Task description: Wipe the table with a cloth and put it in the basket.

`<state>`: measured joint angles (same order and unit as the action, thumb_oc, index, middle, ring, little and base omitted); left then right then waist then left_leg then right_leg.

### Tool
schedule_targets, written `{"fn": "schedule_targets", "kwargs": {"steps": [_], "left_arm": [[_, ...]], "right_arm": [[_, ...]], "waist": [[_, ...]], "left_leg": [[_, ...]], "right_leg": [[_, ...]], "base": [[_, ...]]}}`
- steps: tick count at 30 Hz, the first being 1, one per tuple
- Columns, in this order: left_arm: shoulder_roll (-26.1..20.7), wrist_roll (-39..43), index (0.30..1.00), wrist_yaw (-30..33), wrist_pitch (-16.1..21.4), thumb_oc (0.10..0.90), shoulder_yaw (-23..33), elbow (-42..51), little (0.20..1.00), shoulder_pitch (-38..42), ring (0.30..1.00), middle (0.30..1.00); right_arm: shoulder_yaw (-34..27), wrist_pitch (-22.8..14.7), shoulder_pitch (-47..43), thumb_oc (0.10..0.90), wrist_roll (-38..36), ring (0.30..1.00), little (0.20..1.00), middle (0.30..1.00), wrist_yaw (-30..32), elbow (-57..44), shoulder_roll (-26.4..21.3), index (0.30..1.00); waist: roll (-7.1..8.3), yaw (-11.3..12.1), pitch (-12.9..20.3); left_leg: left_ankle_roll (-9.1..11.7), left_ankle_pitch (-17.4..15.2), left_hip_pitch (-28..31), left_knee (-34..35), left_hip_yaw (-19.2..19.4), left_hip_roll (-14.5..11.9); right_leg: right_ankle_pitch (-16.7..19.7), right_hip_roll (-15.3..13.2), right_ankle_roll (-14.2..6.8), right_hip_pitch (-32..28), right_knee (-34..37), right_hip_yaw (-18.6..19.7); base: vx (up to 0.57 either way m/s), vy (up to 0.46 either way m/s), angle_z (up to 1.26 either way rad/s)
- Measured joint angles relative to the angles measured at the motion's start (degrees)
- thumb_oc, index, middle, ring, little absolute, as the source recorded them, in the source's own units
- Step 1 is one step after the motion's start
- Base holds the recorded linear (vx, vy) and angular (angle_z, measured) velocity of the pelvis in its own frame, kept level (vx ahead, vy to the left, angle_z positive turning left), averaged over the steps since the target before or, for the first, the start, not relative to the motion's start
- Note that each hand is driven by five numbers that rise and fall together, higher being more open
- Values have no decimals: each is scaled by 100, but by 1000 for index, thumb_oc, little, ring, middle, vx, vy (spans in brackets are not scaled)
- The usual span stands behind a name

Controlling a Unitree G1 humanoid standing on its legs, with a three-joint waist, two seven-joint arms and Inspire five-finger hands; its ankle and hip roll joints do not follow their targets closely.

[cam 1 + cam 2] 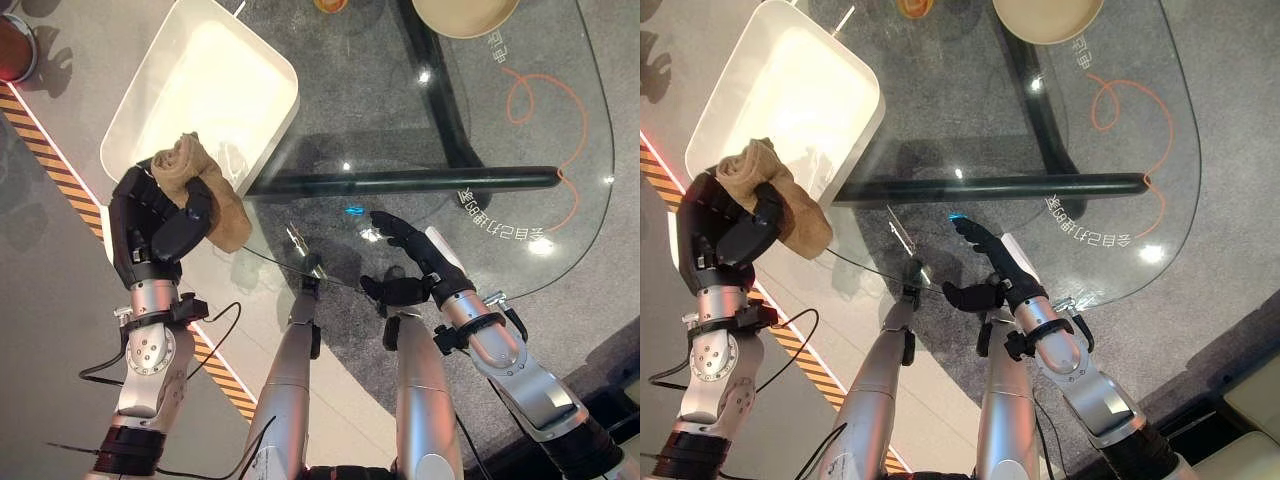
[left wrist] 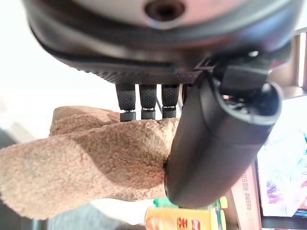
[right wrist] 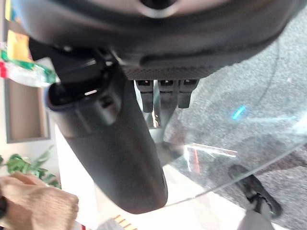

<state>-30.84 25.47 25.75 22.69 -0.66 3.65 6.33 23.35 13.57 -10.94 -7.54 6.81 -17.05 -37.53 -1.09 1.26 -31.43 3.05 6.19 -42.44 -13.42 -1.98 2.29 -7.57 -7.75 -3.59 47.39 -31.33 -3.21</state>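
The glass counter (image 1: 520,190) is the largest thing here, a clear rounded top over a dark frame bar (image 1: 400,181), with grey speckled floor (image 1: 340,330) showing through it. An orange looping line (image 1: 545,110) is drawn on the glass towards its far right. Just beside the counter's left edge sits the white basket (image 1: 140,110), a rectangular tub with rounded corners, its near right corner touching or overlapping the glass edge; I cannot tell which. A tan bowl (image 1: 465,15) rests on the far part of the counter. A striped orange and black tape line (image 1: 60,170) runs along the floor at the left.

The left hand (image 1: 150,225) is held up at the basket's near corner, its fingers and thumb curled tight round the tan fleecy cloth (image 1: 195,170). The cloth is bunched in that grip, one end poking above the fingers over the basket's rim and the rest hanging down beside the thumb, off the counter. The left wrist view shows the thumb pressed into the cloth.

The right hand (image 1: 415,262) hangs over the near edge of the counter, fingers loosely extended and holding nothing. A small blue spot (image 1: 353,210) glints on the glass just beyond its fingertips.
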Motion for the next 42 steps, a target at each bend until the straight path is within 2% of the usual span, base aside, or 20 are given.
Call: {"fn": "schedule_targets", "kwargs": {"steps": [5, 6, 9, 15, 17, 20, 22, 25, 31, 42], "left_arm": [[-345, -440, 300, 932, -1, 100, 10, -170, 200, 284, 300, 300], [-407, -711, 300, 1274, -5, 100, 11, -301, 200, 377, 300, 300], [-431, -1065, 300, 1883, -32, 100, 14, -464, 200, 517, 300, 300], [-814, -1967, 300, 2742, -493, 100, -49, -1021, 200, 1016, 300, 300], [-916, -2137, 300, 2791, -583, 100, -74, -1181, 200, 1247, 300, 300], [-1175, -2589, 300, 2846, -1008, 100, -254, -1414, 200, 1648, 300, 300], [-1306, -2795, 300, 2865, -1126, 100, -400, -1509, 200, 1818, 300, 300], [-1425, -3129, 300, 2885, -1317, 100, -789, -1798, 200, 2256, 300, 300], [-1522, -3736, 300, 2906, -1549, 100, -1291, -2331, 200, 2845, 300, 300], [-1510, -3760, 300, 2714, -1753, 100, -1676, -2924, 200, 3291, 300, 300]], "right_arm": [[188, 251, -318, 800, -110, 900, 900, 900, -7, 63, -150, 900], [250, 348, -425, 800, -153, 900, 900, 900, 1, 86, -197, 900], [356, 435, -545, 800, -161, 900, 900, 900, 12, 96, -303, 900], [639, 712, -1013, 800, -448, 900, 900, 900, 125, 124, -483, 900], [714, 753, -1181, 800, -533, 900, 900, 900, 137, 195, -507, 900], [823, 913, -1529, 800, -601, 900, 900, 900, 119, 319, -583, 900], [887, 964, -1686, 800, -640, 900, 900, 900, 77, 308, -668, 900], [1012, 970, -1969, 800, -819, 900, 900, 900, 68, 316, -776, 900], [1179, 962, -2459, 800, -1123, 900, 900, 900, 58, 447, -764, 900], [1180, 996, -2832, 800, -1606, 900, 900, 900, 35, 463, -802, 900]], "waist": [[-8, -6, 4], [-28, -12, 5], [-49, -5, 1], [-51, -13, 2], [-51, -20, 2], [-50, -35, 3], [-50, -72, 3], [-49, -159, 3], [-49, -298, 3], [-42, -347, 7]], "left_leg": [[15, -11, -172, -91, 34, 6], [17, -13, -232, -123, 36, 6], [25, -18, -339, -168, 36, 1], [28, -18, -567, -237, 35, 0], [37, -25, -634, -271, 34, 3], [42, -28, -759, -330, 34, 11], [51, -35, -839, -382, 34, 9], [60, -43, -996, -471, 34, 12], [81, -65, -1316, -597, 57, -28], [115, -114, -1699, -807, 157, -84]], "right_leg": [[-3, -2, 6, 193, -106, 46], [-5, -1, 10, 251, -134, 46], [-2, 4, 17, 352, -162, 50], [12, 4, 32, 550, -180, 54], [13, 0, 32, 605, -197, 58], [13, -8, 32, 728, -251, 62], [15, -7, 34, 790, -274, 63], [21, -7, 35, 939, -335, 69], [75, 40, 71, 1244, -373, 87], [102, 121, 92, 1666, -521, 208]], "base": [[38, 82, -2], [24, 45, 0], [33, 63, 0], [27, 63, 0], [28, 46, 1], [32, 44, 1], [18, 16, 0], [47, 47, 0], [32, 55, -5], [5, 23, -4]]}}
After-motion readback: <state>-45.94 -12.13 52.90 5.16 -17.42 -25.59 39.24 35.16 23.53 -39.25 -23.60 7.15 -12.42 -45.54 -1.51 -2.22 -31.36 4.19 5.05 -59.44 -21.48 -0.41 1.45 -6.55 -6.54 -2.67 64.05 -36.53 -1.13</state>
